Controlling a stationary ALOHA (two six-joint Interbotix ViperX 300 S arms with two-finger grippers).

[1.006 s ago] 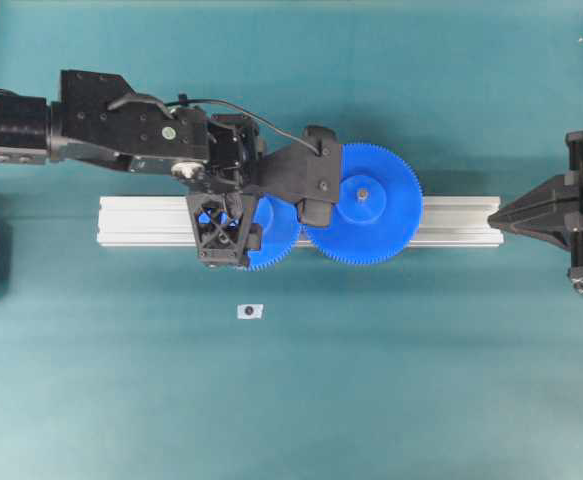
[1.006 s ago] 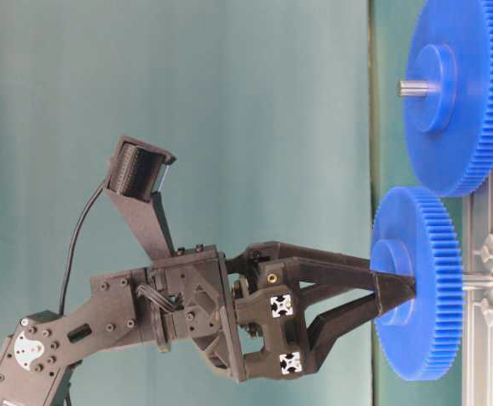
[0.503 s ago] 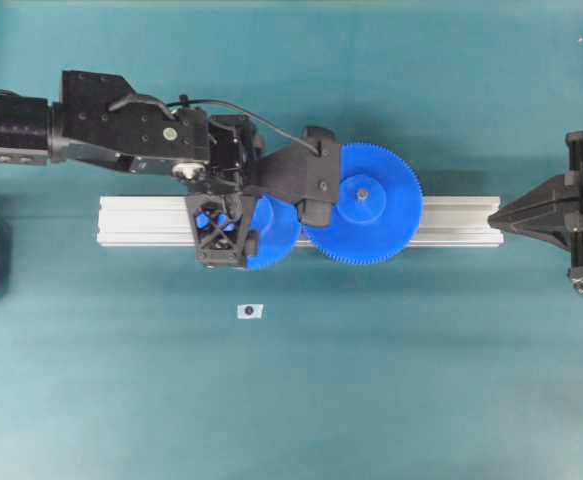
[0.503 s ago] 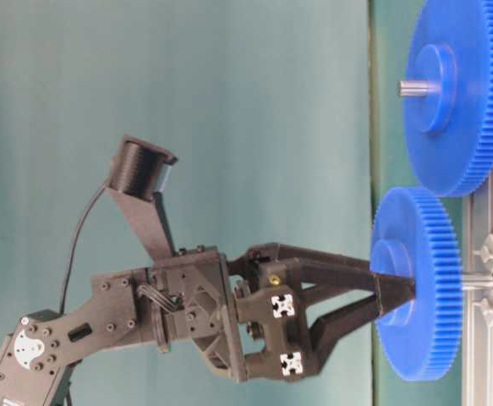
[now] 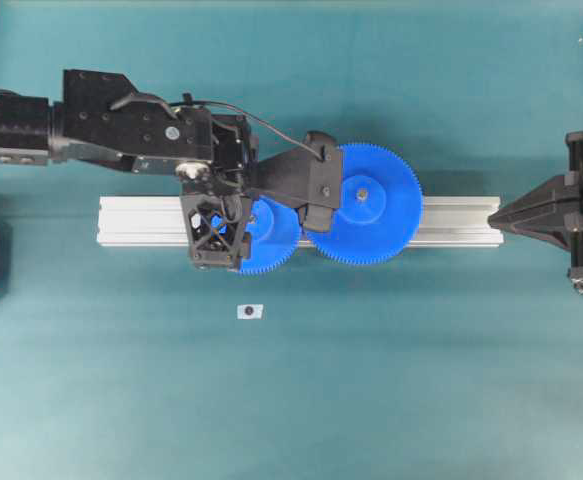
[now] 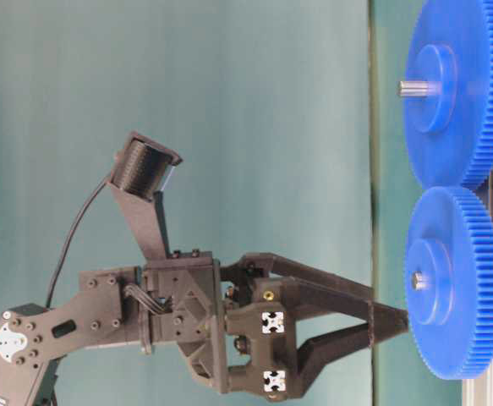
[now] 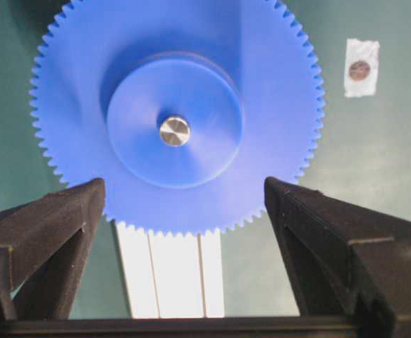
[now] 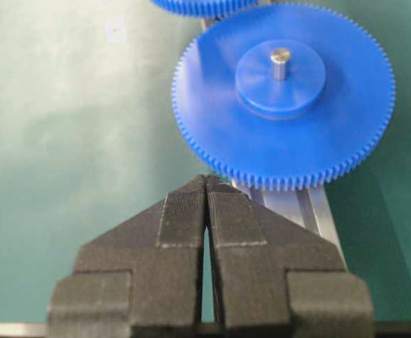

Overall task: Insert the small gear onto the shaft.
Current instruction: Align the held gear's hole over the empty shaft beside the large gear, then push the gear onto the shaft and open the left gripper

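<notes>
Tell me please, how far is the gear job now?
Done, it seems: the small gear sits on the rail, the shaft tip showing at its hub, teeth beside the large gear. In hand: nothing; the left gripper is open, off the gear. Left: only withdrawing. The right gripper is shut.

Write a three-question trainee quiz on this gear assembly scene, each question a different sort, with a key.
1. True or false: the left gripper grips the small blue toothed plastic gear.
2. The grey metal shaft tip shows at the small gear's: A) rim B) hub centre C) underside
3. Fill in: the right gripper is ____.

Key: 1 false; its fingers stand apart, clear of the gear. 2 B. 3 shut, facing the larger blue gear on the silver aluminium rail.
</notes>
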